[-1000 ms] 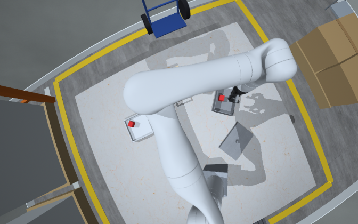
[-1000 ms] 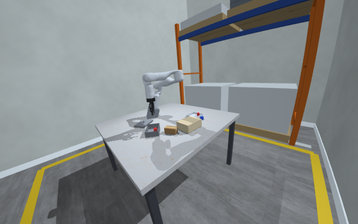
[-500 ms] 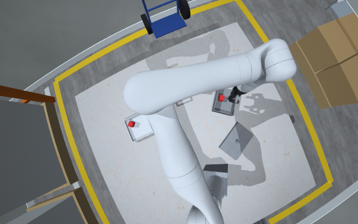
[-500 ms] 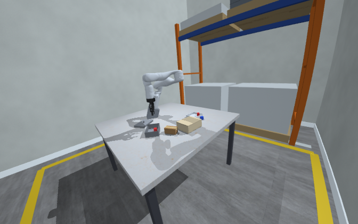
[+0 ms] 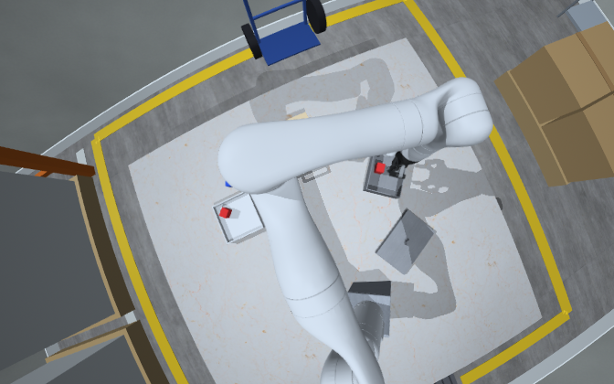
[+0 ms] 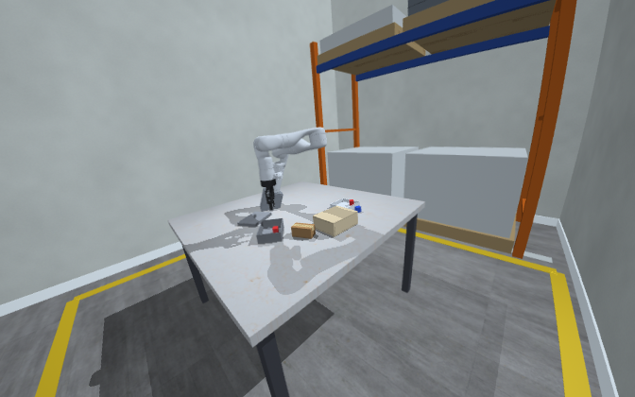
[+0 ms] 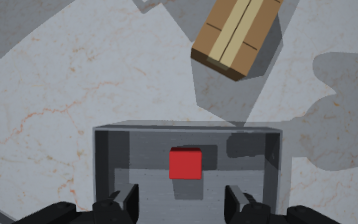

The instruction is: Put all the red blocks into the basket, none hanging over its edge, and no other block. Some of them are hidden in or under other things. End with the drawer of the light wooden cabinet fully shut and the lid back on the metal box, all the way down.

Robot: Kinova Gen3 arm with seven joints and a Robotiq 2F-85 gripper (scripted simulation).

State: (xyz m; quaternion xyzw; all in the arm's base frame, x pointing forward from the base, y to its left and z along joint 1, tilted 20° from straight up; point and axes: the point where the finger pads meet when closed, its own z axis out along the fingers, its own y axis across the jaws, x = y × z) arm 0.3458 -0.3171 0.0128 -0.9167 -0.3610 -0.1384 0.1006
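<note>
The open metal box (image 5: 381, 193) (image 6: 269, 236) (image 7: 101, 165) holds a red block (image 5: 379, 167) (image 6: 275, 229) (image 7: 185, 164). My gripper (image 5: 396, 171) (image 6: 270, 204) (image 7: 181, 200) is open and empty above the box, with the block ahead of its fingers in the wrist view. The lid (image 5: 405, 241) (image 6: 253, 219) lies off the box on the table. Another red block (image 5: 225, 212) (image 6: 351, 201) is inside the white basket (image 5: 243, 235) near its left wall. The light wooden cabinet (image 6: 334, 221) is mostly hidden by the arm in the top view. Its drawer cannot be made out.
A blue block (image 5: 227, 183) (image 6: 358, 209) lies outside the basket, close to it. A small brown carton (image 6: 302, 230) (image 7: 236, 40) stands between the metal box and the cabinet. A grey angular piece (image 5: 370, 287) (image 6: 271, 199) is near the robot's base.
</note>
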